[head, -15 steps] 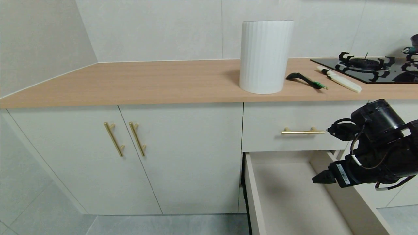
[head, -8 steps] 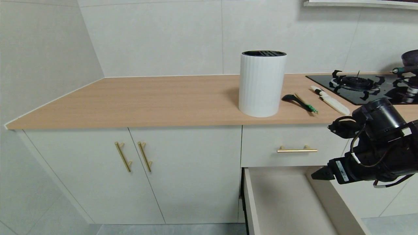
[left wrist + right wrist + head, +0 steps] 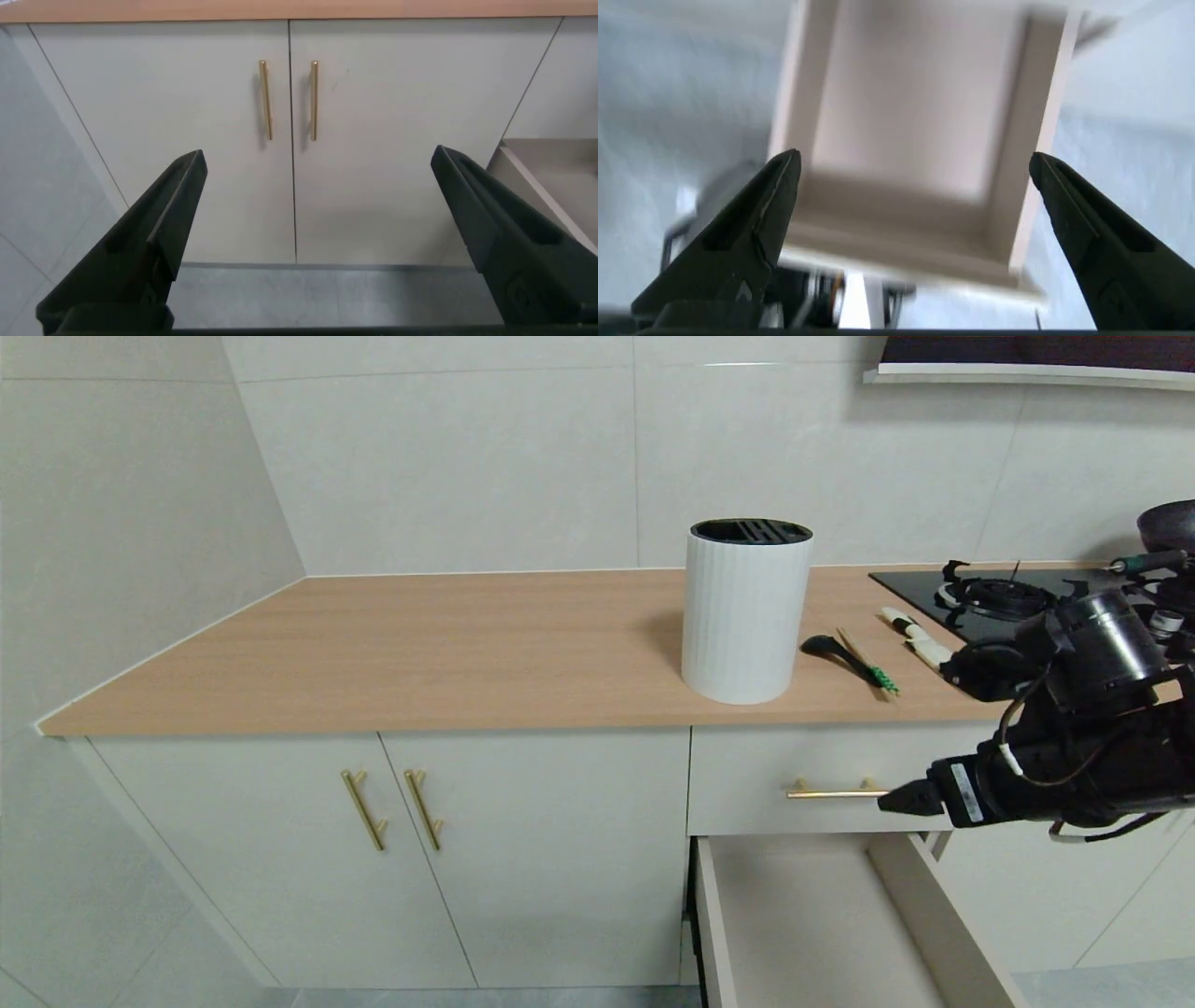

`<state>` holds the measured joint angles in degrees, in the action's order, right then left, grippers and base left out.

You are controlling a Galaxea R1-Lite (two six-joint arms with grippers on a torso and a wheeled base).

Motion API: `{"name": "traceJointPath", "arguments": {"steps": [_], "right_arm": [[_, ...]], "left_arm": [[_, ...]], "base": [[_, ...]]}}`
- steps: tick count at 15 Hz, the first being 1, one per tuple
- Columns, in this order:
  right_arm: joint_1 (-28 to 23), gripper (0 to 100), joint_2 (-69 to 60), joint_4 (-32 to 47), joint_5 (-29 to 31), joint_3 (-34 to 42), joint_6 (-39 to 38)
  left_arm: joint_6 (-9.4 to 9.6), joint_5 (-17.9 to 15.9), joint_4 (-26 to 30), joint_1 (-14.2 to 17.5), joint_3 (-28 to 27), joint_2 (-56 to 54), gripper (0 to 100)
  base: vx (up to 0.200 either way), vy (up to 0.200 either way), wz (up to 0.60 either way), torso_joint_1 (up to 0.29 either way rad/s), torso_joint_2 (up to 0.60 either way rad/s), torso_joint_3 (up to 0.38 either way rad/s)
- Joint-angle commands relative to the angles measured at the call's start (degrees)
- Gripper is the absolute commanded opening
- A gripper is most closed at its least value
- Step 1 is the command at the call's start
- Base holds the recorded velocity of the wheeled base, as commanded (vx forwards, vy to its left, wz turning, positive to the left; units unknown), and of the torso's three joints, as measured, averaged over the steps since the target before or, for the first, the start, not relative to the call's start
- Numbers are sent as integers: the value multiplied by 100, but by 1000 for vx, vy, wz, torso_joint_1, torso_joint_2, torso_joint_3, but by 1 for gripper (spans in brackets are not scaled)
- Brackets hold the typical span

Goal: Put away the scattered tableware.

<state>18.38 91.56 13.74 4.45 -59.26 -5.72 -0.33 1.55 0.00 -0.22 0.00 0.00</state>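
- On the countertop (image 3: 420,653), the scattered tableware lies in a loose cluster between the white ribbed holder (image 3: 745,611) and the hob (image 3: 1004,597). It consists of a black spoon (image 3: 834,651), a wooden stick (image 3: 864,658) with a green tip just beside the spoon, and a pale-handled knife (image 3: 920,642) nearer the hob. None of it is picked up yet.
- Below that cluster, the lower drawer (image 3: 717,915) stands pulled out and bare inside, probably opened to receive the pieces. The upper drawer (image 3: 836,792) above it is closed.
- The right gripper (image 3: 920,735) hangs in front of the drawers, about level with the upper drawer's handle. Its fingers are spread wide with nothing between them, and its wrist camera looks down into the pulled-out drawer.
- The left gripper (image 3: 313,243) sits low, facing the cupboard doors (image 3: 290,140). It is equally wide and empty, well apart from the tableware, and seems parked out of the way.
- The right arm is the one placed for the job, since the pieces lie on its side. All three are thin and flat on the board, so I judge they call for a low, careful pinch.
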Motion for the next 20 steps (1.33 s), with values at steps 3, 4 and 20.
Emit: {"name": "traceJointPath", "arguments": {"steps": [3,4,20], "right_arm": [[-265,100,670,595,3,-1914,0],[-397,100,872,771,12,-2380,-8],[-836,100,2762,709,513,-3935,-193]], "left_arm": [[-2,3,0,4,0,0,100],[-2,3,0,-4,0,0,100],[-2,3,0,4,0,0,100]], "base": [[0,0,0,0,0,0],[0,0,0,0,0,0],[0,0,0,0,0,0]]}}
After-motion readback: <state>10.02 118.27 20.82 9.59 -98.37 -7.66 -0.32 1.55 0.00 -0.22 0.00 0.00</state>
